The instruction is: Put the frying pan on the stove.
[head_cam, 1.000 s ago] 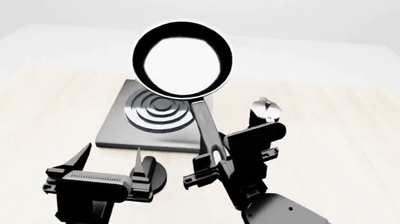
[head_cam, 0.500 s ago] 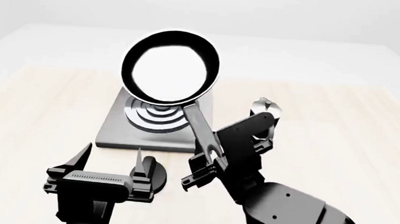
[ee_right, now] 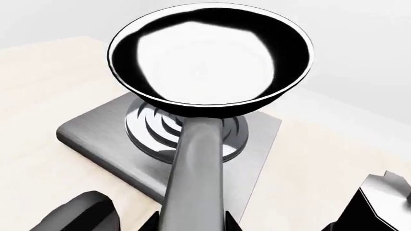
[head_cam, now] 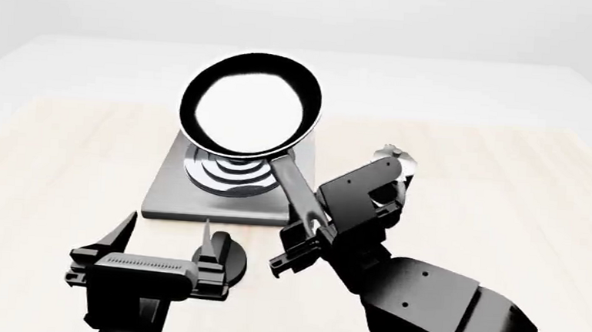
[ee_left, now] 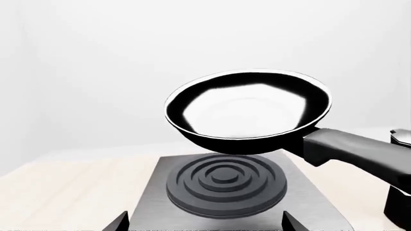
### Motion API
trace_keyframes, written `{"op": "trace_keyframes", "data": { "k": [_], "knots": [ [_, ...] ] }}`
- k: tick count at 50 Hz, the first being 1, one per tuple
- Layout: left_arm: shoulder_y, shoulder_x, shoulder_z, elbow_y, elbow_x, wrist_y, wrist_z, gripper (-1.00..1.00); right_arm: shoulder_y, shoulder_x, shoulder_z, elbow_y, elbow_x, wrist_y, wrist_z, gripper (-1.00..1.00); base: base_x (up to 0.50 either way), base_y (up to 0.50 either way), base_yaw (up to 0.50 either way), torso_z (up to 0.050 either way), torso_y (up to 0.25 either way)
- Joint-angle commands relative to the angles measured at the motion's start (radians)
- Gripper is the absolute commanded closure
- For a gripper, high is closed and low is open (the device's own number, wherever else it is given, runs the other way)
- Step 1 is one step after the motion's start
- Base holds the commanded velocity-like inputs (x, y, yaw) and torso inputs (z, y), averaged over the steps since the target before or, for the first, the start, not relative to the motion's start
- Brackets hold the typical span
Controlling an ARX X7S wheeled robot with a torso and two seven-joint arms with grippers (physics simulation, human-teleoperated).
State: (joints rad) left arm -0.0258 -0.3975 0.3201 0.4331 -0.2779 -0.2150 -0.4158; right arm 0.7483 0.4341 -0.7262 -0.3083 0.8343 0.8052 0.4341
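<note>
The frying pan (head_cam: 250, 105) is glossy black and hangs tilted in the air above the stove (head_cam: 171, 195), a grey square plate with a dark ring burner (head_cam: 228, 176). My right gripper (head_cam: 309, 232) is shut on the near end of the pan's long handle (head_cam: 293, 183). In the right wrist view the handle (ee_right: 196, 173) runs between the jaws of the right gripper (ee_right: 192, 222) up to the pan (ee_right: 209, 53) over the stove (ee_right: 96, 132). My left gripper (head_cam: 167, 224) stands open and holds nothing, in front of the stove. In the left wrist view the pan (ee_left: 247, 110) floats clear above the burner (ee_left: 224, 185).
A moka pot (head_cam: 394, 160) stands right of the stove, just behind my right gripper; the moka pot (ee_left: 401, 192) also shows at the left wrist view's edge. A small black round knob (head_cam: 225, 256) lies on the wooden table (head_cam: 59, 167) between my two grippers.
The pan has shifted a little to the left and lower over the stove, tilting more. My right arm has come forward with it. The left gripper has not moved.
</note>
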Motion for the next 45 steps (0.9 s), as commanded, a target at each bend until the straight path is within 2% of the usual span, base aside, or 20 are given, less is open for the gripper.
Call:
{"op": "trace_keyframes", "data": {
  "k": [1,45],
  "knots": [
    [0.002,0.001,0.004,-0.015,0.001,0.013,0.001,-1.0,0.03,-0.021,0.02,0.001,-0.078,-0.006,-0.006,1.0,0.0,0.0,0.0,0.0,0.01],
    [0.009,-0.009,0.002,-0.024,-0.006,0.028,-0.008,-1.0,0.014,-0.076,-0.029,0.158,-0.143,-0.104,-0.059,1.0,0.0,0.0,0.0,0.0,0.002]
  ]
}}
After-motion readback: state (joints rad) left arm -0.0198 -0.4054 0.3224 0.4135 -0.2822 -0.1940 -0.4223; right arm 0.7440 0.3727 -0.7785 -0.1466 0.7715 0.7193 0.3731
